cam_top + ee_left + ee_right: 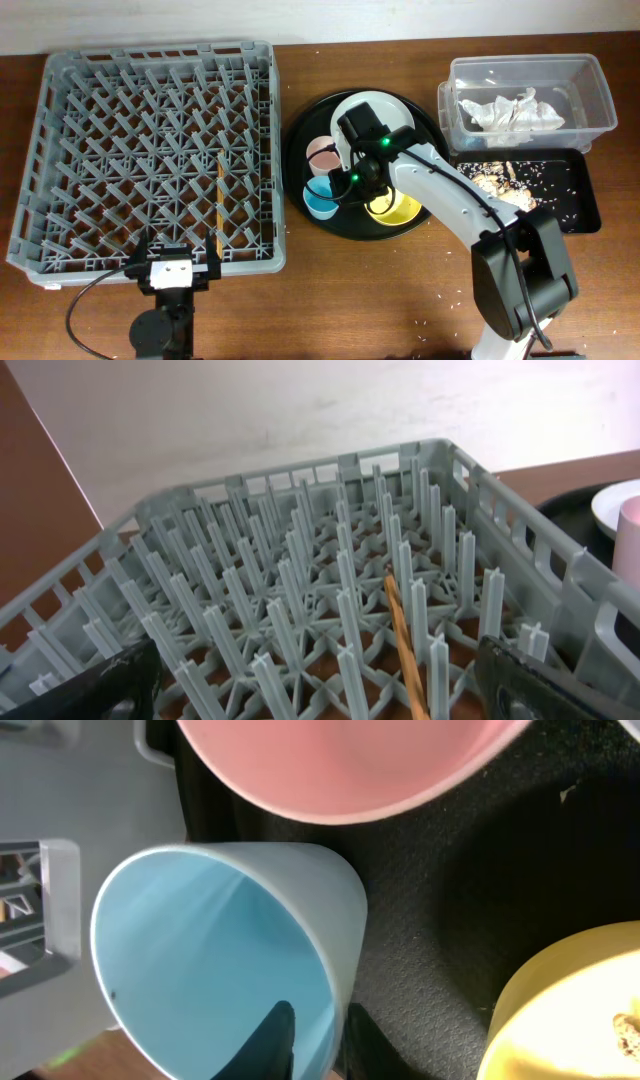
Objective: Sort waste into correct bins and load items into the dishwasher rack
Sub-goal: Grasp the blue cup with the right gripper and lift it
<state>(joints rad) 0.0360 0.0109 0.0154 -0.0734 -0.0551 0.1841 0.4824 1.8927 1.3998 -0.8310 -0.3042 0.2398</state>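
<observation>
Overhead: my right gripper [351, 181] hangs over the round black tray [345, 228], at the light-blue cup [320, 200]. Pink cup [322, 150], yellow bowl [395, 209] and plate [378, 104] are all on that tray. Dishwasher rack [150, 150] is just left of the tray, my left gripper [178, 270] well left of it.

Left wrist: my fingers [100, 685] are spread wide and empty above the rack, with an orange stick [404, 650] inside.

Right wrist: one finger [277, 1038] is inside the blue cup. I can't tell if it is clamped.
</observation>
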